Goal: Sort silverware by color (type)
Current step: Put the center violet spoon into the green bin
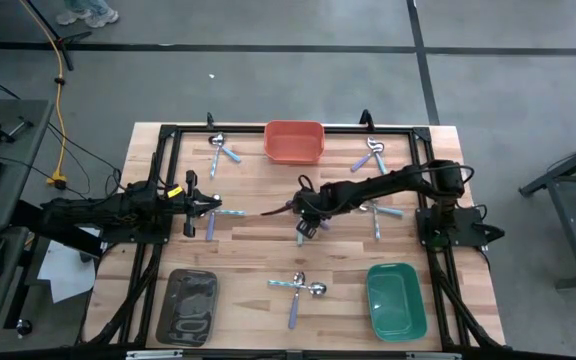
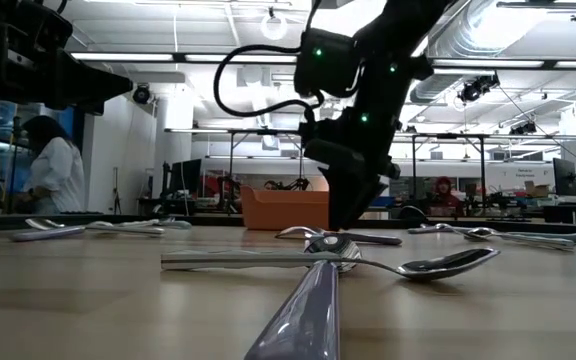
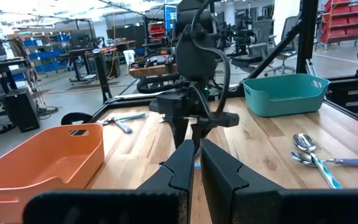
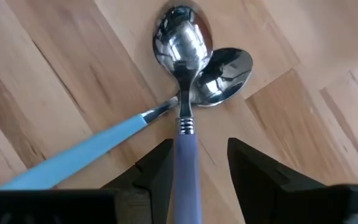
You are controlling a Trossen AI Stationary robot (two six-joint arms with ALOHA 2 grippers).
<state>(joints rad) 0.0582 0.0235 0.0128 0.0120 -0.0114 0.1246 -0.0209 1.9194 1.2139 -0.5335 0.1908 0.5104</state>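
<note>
Spoons (image 1: 298,287) on wooden table (image 1: 258,250)

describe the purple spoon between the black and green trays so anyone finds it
Between the black tray and the green tray lies a spoon pile. The purple spoon is the one lying under a blue spoon, its handle pointing away from the orange tray.

Lavender-handled spoon (image 4: 185,155) cut off below
</note>
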